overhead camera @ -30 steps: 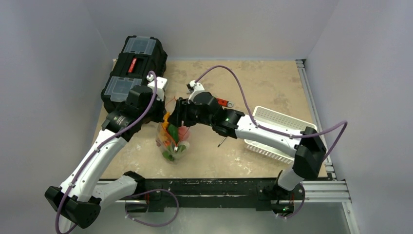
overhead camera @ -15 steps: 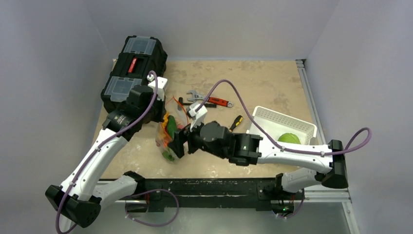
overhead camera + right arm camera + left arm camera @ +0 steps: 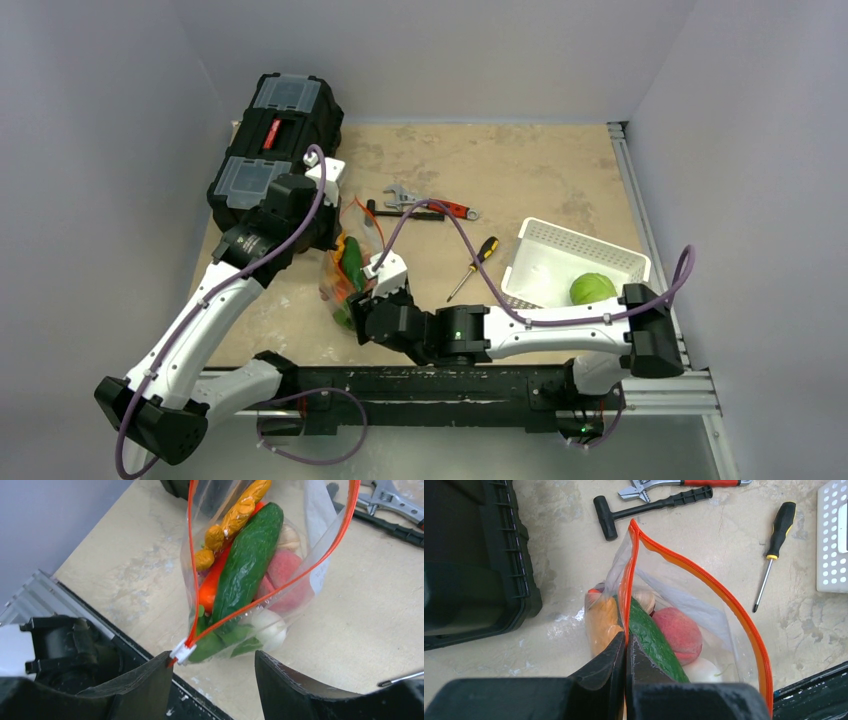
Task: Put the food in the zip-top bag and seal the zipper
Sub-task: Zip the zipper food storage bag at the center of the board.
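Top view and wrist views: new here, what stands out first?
A clear bag full of toy food, orange zipper gaping, stands left of centre, pinched by the left hand. The open right hand brackets its white slider. A green ball lies in the white basket, right.

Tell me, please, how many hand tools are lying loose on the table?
3: the red-handled wrench and the black hammer side by side at the far middle, the screwdriver left of the white basket. The black toolbox may hide more.
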`<state>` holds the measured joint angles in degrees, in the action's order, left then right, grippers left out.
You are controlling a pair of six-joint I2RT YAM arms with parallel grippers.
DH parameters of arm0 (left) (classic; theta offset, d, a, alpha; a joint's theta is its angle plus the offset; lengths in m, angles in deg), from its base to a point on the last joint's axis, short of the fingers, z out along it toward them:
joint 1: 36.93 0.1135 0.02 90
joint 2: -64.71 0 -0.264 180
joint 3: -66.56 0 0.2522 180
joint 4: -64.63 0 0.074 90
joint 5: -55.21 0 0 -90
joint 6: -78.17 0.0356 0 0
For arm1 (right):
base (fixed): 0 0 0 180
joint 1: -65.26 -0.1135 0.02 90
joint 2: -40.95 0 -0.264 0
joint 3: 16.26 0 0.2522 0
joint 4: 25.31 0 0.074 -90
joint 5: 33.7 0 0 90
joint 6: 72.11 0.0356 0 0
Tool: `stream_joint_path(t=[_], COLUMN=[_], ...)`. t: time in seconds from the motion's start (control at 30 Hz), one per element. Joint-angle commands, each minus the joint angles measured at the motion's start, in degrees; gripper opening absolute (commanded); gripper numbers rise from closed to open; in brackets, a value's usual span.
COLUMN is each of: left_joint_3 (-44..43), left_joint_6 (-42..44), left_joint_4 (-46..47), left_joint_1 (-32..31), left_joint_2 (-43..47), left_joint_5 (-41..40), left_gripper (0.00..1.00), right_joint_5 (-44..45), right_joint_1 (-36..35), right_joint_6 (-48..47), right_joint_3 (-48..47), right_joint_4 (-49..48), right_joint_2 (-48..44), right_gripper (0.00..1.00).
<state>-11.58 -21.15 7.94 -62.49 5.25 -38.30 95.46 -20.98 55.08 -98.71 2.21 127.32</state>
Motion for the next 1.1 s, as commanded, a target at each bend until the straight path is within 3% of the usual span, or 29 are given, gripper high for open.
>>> stream_joint_path(t=[0.0, 0.2, 0.33, 0.4, 0.5, 0.57, 0.67, 0.73, 0.87, 0.97, 1.07], left_joint_3=[-0.79, -0.73, -0.71, -0.87, -0.93, -0.90, -1.01, -0.39, 0.92, 1.08, 1.42], left_joint_6=[0.71, 0.71, 0.62, 0.62, 0.37, 0.00, -0.49, -0.76, -3.31, -8.56, -12.30], left_joint_4=[1.23, 1.52, 1.40, 1.30, 1.43, 1.58, 1.52, 1.92, 2.58, -1.04, -5.42], left_joint_1=[-0.01, 0.00, -0.01, -0.06, -0.01, 0.00, 0.05, -0.01, 0.03, 0.05, -0.01], left_joint_2=[-0.17, 0.05, -0.11, 0.00, 0.42, 0.76, 1.86, 3.47, 8.27, 13.10, 19.63], left_joint_5=[-1.12, -0.71, -0.75, -1.09, -0.97, -1.78, -3.08, -4.34, -8.22, -7.75, -7.24], left_gripper=[0.00, 0.00, 0.00, 0.00, 0.00, 0.00, 0.01, 0.10, 0.38, 0.64, 0.74], right_joint_5=[7.84, 12.29, 18.07, 20.73, 22.82, 22.33, 17.24, 12.30, 0.16, -13.81, -25.72], right_joint_1=[-0.59, -1.70, -1.72, -1.66, -1.65, -1.67, -1.58, -1.35, 0.48, 4.95, 10.74], right_joint_6=[0.32, -2.01, 0.50, -0.25, -4.39, -15.39, -30.95, -42.62, -53.82, -56.71, -57.18], right_joint_3=[-5.84, -12.53, -17.54, -18.42, -16.38, -11.94, -2.53, 4.68, 13.35, 18.02, 19.28], right_joint_4=[-0.26, 2.39, 11.04, 13.04, 10.91, 3.18, -14.66, -24.96, -33.63, -35.67, -33.31], right_joint_2=[3.12, 8.81, 13.62, 14.78, 13.63, 10.57, 4.40, 0.17, -6.63, -10.45, -11.80], right_gripper=[0.59, 0.61, 0.57, 0.45, 0.16, 0.00, 0.00, 0.00, 0.00, 0.00, 0.00])
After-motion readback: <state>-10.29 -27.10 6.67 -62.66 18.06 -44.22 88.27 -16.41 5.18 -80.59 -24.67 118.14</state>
